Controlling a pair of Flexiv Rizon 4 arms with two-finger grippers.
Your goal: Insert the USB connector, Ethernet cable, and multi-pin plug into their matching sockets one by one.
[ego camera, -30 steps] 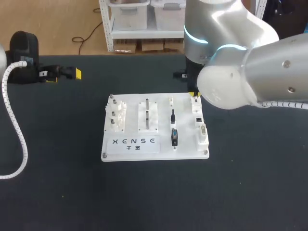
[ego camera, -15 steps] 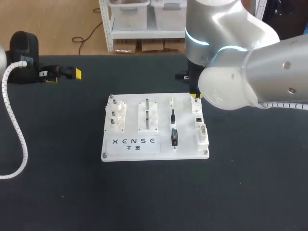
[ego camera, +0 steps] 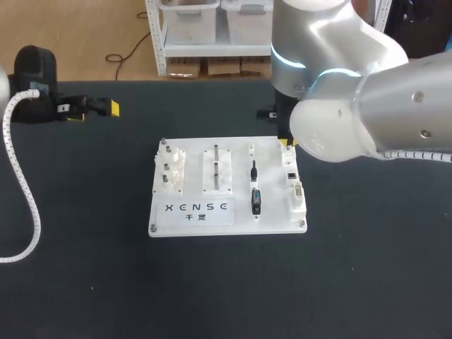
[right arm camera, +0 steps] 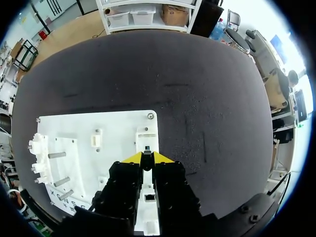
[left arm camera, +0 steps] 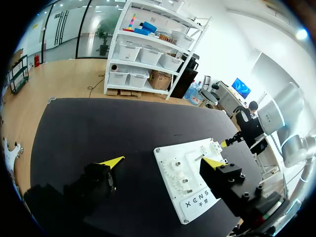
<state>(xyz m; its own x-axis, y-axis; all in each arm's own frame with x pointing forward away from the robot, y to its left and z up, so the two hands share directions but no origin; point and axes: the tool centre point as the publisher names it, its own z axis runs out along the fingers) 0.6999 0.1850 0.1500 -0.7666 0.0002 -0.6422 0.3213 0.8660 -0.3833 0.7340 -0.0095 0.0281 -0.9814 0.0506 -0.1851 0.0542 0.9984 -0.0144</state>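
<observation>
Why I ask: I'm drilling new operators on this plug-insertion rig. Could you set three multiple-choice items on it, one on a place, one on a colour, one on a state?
1. Where is the right claw?
A. Over the far right corner of the board.
B. At the table's near left edge.
C. Over the board's printed label.

2. What colour is the board?
A. Black.
B. White.
C. Yellow.

3. How is the left claw?
A. Shut on a cable.
B. Open and empty.
C. Shut on the board's edge.

Answers:
1 A: its wrist view looks straight down on that corner.
2 B: it stands out white on the black table.
3 B: its wrist view shows it spread wide, with nothing held.
</observation>
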